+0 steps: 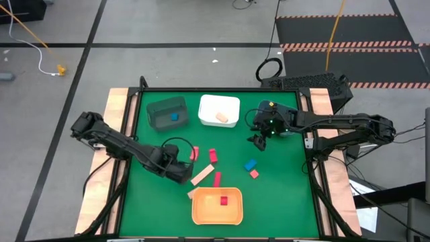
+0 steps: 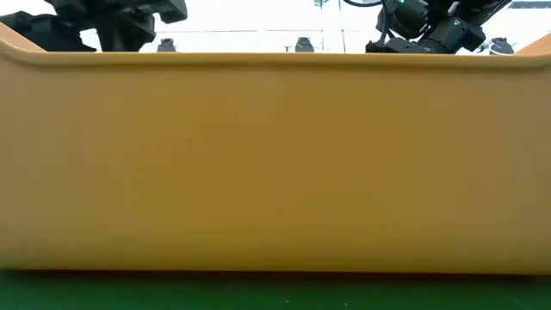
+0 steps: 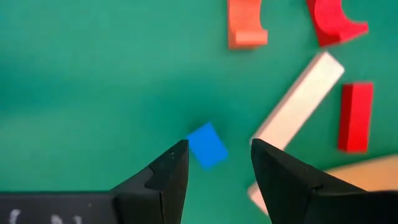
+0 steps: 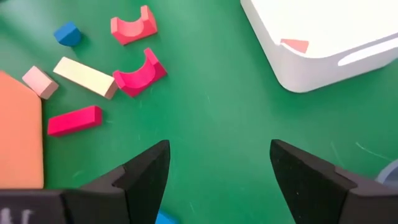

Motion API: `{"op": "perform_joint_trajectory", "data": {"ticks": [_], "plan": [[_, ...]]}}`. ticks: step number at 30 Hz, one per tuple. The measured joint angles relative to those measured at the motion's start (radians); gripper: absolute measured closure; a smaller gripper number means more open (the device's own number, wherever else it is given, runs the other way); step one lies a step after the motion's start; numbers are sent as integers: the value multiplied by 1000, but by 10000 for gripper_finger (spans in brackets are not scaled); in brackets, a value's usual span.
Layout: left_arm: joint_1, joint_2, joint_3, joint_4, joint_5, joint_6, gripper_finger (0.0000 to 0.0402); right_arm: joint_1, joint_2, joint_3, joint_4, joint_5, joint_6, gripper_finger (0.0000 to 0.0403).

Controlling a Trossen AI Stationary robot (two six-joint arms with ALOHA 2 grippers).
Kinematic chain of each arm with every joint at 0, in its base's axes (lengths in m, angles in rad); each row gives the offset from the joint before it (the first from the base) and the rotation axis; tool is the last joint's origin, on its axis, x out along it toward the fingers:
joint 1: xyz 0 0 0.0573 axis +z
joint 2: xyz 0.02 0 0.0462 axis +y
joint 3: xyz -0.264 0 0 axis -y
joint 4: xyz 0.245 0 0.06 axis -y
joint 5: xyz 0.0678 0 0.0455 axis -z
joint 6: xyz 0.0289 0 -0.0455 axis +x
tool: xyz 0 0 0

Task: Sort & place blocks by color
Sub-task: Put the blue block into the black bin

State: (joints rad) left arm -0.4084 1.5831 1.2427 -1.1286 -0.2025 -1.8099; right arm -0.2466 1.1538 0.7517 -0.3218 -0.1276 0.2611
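Observation:
My left gripper (image 3: pixel 217 158) (image 1: pixel 180 171) is open and points down at the green table. A small blue block (image 3: pixel 207 144) lies flat on the table just past its fingertips, untouched. Around it lie a pink arch (image 3: pixel 246 25) (image 1: pixel 195 153), a red arch (image 3: pixel 334 22) (image 1: pixel 213 155), a tan bar (image 3: pixel 298 102) (image 1: pixel 202 176), a red bar (image 3: pixel 356 116) (image 1: pixel 217 179) and a tan cube (image 1: pixel 191 193). My right gripper (image 4: pixel 217 162) (image 1: pixel 259 138) is open and hovers over bare table beside the white bin. A second blue block (image 1: pixel 250 165) and a red block (image 1: pixel 254 173) lie near it.
A dark bin (image 1: pixel 166 112) holds a blue block. The white bin (image 1: pixel 219 101) (image 4: pixel 323 68) holds a tan piece, and an orange bin (image 1: pixel 217 216) at the near edge holds a red block. The orange bin's wall (image 2: pixel 275 164) fills the low view.

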Motion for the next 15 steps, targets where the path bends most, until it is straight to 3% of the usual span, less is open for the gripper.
{"op": "perform_joint_trajectory", "data": {"ticks": [8,15], "plan": [[5,62,0,13,2,-48,221,0,0,0,9,0,-12,133],[-3,160,0,31,70,-216,177,0,0,0,4,0,-16,133]]}}
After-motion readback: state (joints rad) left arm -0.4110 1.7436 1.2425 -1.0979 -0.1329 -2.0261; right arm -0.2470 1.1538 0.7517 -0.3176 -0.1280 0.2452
